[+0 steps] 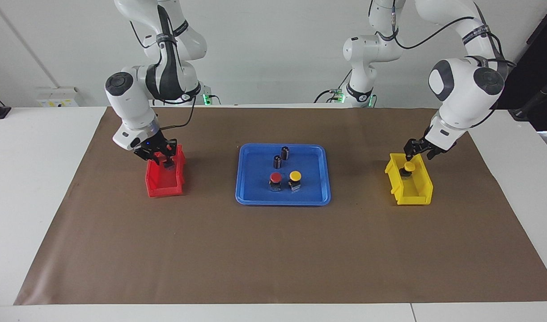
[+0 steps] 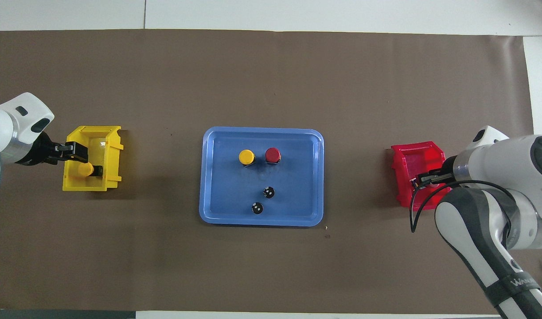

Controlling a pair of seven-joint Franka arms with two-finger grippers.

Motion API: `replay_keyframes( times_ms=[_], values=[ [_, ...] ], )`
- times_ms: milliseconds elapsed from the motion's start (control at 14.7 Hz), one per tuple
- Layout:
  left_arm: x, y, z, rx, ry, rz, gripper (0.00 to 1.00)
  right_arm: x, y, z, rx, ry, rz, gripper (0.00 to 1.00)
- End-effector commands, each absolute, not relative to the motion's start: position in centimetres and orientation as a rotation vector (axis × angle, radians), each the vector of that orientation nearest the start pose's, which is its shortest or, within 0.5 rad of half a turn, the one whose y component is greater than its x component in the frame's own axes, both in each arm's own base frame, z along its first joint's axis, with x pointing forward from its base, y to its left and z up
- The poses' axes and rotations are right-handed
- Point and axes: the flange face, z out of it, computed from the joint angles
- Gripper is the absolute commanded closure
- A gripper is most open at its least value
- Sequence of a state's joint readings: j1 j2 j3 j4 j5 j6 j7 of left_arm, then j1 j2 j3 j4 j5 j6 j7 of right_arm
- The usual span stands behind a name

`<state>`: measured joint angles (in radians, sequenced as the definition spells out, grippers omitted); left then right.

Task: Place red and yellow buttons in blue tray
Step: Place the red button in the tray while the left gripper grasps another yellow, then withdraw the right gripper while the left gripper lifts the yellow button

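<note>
The blue tray [image 1: 251, 197] [image 2: 208, 212] lies mid-table and holds one red button [image 1: 275, 178] [image 2: 273, 154] and one yellow button [image 1: 294, 175] [image 2: 246, 156], standing upright side by side. My right gripper [image 1: 159, 154] [image 2: 423, 179] reaches into the red bin [image 1: 163, 185] and is shut on a second red button [image 1: 167, 164]. That button's dark base shows under the fingers and its cap is mostly hidden. My left gripper [image 1: 416, 151] [image 2: 78, 150] hangs low over the yellow bin [image 1: 414, 192], just above another yellow button [image 1: 409, 166] [image 2: 85, 169] inside it.
Two dark capless cylinders [image 1: 285, 152] [image 1: 277, 161] stand in the tray, nearer to the robots than the buttons. The red bin is toward the right arm's end and the yellow bin toward the left arm's end. Brown paper [image 1: 273, 250] covers the table.
</note>
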<state>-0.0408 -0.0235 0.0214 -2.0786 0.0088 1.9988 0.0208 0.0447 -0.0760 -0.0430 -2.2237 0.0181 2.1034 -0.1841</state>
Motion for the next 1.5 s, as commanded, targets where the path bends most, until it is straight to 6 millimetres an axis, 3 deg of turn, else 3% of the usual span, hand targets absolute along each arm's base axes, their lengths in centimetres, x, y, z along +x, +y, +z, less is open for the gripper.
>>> replay_keyframes(
  times_ms=[0, 68, 136, 341, 477, 682, 818, 1159, 1364, 1432],
  values=[
    [52.3, 0.2, 41.5, -3.120, 0.080, 0.013, 0.27, 55.5, 0.6, 44.3, -3.095, -0.302, 0.127, 0.72],
    [52.1, 0.3, 40.8, -3.120, 0.076, -0.004, 0.27, 56.4, 2.3, 45.6, -3.099, -0.278, 0.134, 0.72],
    [52.1, 0.3, 40.4, -3.120, 0.079, -0.011, 0.27, 57.1, 5.4, 46.5, -3.107, -0.248, 0.137, 0.72],
    [52.1, 0.2, 39.2, -3.121, 0.073, -0.023, 0.27, 57.2, 16.6, 47.2, -3.120, -0.026, 0.012, 0.74],
    [52.1, 0.2, 38.8, -3.121, 0.068, -0.024, 0.27, 56.8, 22.1, 45.3, -3.103, 0.070, -0.053, 0.74],
    [52.3, 0.1, 38.0, -3.121, 0.073, -0.023, 0.27, 56.1, 27.8, 41.2, -3.096, 0.089, -0.074, 0.74],
    [52.0, 0.1, 37.1, -3.121, 0.077, -0.016, 0.27, 56.0, 28.4, 39.2, -3.093, 0.097, -0.096, 0.73],
    [51.6, 0.1, 36.2, -3.121, 0.075, -0.043, 0.27, 56.6, 28.8, 36.4, -3.099, 0.077, -0.138, 0.73],
    [50.8, 0.2, 35.6, -3.122, 0.071, -0.019, 0.27, 56.7, 28.9, 35.8, -3.101, 0.076, -0.138, 0.72],
    [50.8, 0.1, 35.6, -3.122, 0.064, -0.016, 0.35, 56.6, 28.9, 35.5, -3.104, 0.076, -0.131, 0.71]
  ],
)
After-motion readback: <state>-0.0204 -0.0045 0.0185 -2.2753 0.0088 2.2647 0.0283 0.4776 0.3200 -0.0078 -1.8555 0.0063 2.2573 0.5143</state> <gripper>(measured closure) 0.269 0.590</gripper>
